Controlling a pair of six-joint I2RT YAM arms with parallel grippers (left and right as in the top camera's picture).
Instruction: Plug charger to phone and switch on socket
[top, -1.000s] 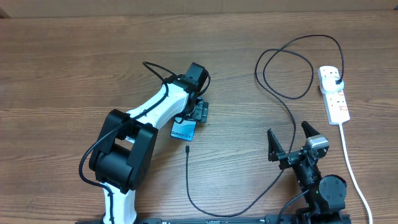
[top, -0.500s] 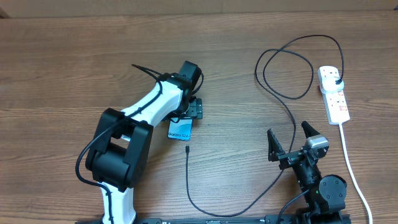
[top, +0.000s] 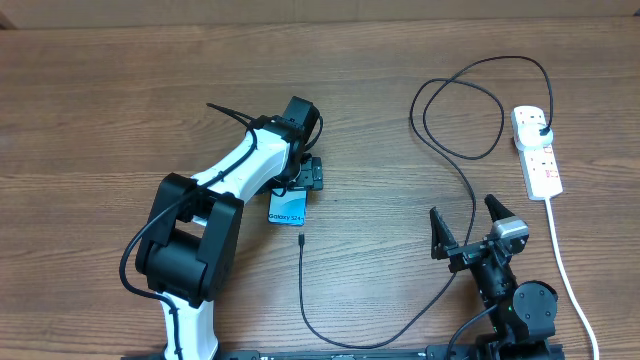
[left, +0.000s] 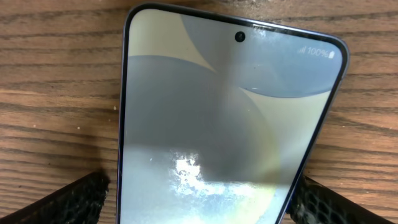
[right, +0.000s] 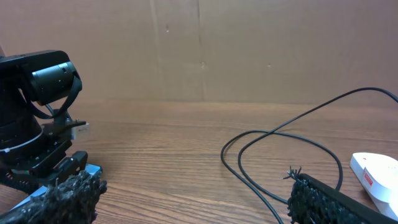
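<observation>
- Phone (top: 288, 208): flat on table (top: 120, 100), left gripper (left: 202, 194) straddling its long edges; it is not clamped.
- Right gripper (top: 464, 215): spread wide, empty.
- Charger (top: 302, 290): tip near phone, apart.

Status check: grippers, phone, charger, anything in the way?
Left gripper open around phone. Right gripper open, empty. Charger tip loose just short of phone, not plugged in. Nothing between them.
</observation>
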